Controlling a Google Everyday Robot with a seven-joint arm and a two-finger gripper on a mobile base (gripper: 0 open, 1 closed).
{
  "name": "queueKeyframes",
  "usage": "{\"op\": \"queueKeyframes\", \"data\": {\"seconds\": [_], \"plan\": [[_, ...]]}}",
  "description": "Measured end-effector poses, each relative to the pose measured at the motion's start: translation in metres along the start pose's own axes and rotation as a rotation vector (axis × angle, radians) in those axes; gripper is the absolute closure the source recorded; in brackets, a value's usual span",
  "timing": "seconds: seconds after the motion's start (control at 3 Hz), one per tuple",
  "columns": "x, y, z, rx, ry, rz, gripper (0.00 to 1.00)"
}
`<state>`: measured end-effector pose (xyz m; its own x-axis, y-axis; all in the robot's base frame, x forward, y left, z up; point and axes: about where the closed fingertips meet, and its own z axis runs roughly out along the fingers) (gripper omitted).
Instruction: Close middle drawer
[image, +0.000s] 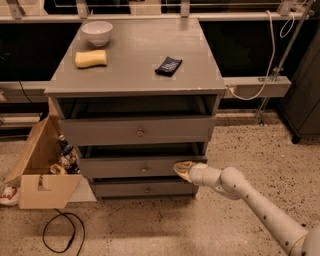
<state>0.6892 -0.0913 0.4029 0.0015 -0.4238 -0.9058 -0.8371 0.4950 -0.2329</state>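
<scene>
A grey cabinet with three drawers stands in the middle of the camera view. The top drawer is pulled out a little. The middle drawer stands slightly out, with a small round knob on its front. The bottom drawer sits below it. My gripper is at the right end of the middle drawer's front, its yellowish tip touching the panel. My white arm reaches in from the lower right.
On the cabinet top lie a white bowl, a yellow sponge and a dark packet. An open cardboard box with items stands at the left. A black cable loops on the floor.
</scene>
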Motion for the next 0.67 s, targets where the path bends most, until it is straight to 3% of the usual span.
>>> {"op": "queueKeyframes", "data": {"seconds": [0.67], "plan": [[-0.002,-0.019,0.017,0.016,-0.041,0.018,1.0]]}}
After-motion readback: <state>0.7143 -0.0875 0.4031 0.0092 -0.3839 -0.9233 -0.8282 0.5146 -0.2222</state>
